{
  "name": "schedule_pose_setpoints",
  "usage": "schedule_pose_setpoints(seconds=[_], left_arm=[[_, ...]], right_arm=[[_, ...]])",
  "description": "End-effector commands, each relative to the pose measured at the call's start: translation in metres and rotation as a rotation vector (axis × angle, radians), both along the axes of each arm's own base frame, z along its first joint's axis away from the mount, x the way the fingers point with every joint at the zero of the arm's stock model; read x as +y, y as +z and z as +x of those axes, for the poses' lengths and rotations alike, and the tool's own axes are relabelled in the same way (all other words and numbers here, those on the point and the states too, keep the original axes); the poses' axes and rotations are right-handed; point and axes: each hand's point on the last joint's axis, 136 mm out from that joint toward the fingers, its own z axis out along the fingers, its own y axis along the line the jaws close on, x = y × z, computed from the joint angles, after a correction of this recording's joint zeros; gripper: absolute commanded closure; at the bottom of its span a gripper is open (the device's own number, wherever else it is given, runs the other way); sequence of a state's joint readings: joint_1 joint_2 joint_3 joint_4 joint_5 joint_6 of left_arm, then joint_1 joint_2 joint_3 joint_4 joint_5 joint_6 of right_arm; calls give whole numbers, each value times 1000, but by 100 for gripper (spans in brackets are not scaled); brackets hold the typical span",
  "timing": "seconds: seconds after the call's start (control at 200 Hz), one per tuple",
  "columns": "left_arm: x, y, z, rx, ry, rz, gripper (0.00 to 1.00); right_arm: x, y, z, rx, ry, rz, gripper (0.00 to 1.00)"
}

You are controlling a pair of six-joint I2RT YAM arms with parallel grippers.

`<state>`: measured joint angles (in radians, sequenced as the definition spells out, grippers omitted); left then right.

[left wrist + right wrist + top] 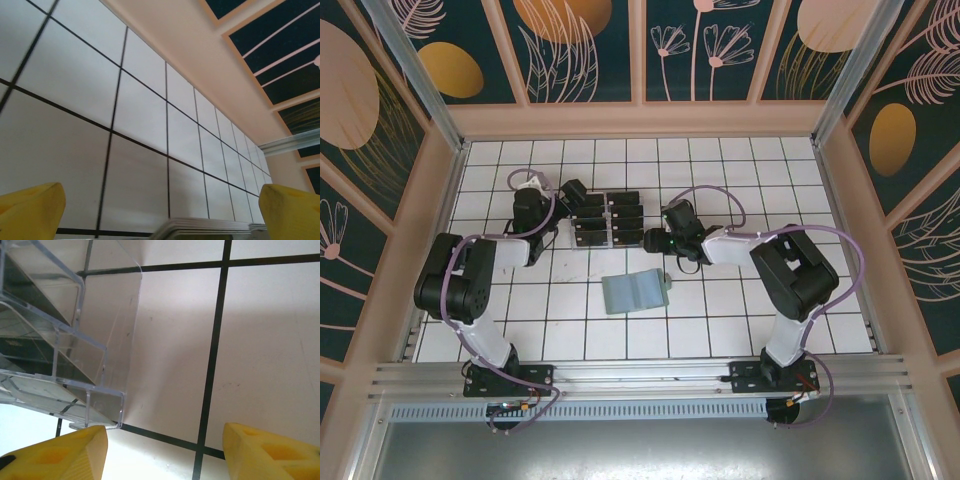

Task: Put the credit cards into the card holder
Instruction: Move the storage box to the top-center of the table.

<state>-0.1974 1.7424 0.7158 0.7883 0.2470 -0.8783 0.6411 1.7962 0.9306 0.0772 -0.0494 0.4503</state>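
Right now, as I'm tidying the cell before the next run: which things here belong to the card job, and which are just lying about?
Job: credit cards; card holder; clear plastic rack the cards stand in.
Just there: tiled table.

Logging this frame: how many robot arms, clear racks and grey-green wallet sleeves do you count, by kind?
Black robot arms: 2
Clear plastic slotted rack: 1
Grey-green soft rectangular card holder: 1
Black rectangular credit cards in the rack: 8
Total: 4, cards aside
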Motion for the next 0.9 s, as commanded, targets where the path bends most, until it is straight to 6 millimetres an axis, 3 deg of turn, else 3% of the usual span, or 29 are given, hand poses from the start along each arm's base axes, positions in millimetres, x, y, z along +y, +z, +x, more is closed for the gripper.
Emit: schedule_pose_setpoints(seconds=[0.0, 0.21, 0.596, 0.631, 0.896], left_arm=[[-16, 5, -3, -35, -28, -30, 1], [-36, 3, -5, -38, -51, -40, 2], [-83, 5, 1, -47, -119, -65, 1], [-89, 5, 2, -48, -126, -67, 1], [-136, 8, 11, -58, -193, -78, 1]], right_arm=[[-3, 1, 14, -26, -40, 0, 38], [-11, -1, 20, -32, -74, -4, 39], [-46, -5, 26, -36, -168, -26, 40], [-61, -5, 32, -35, -206, -29, 41], [-95, -5, 35, -36, -280, -32, 41]])
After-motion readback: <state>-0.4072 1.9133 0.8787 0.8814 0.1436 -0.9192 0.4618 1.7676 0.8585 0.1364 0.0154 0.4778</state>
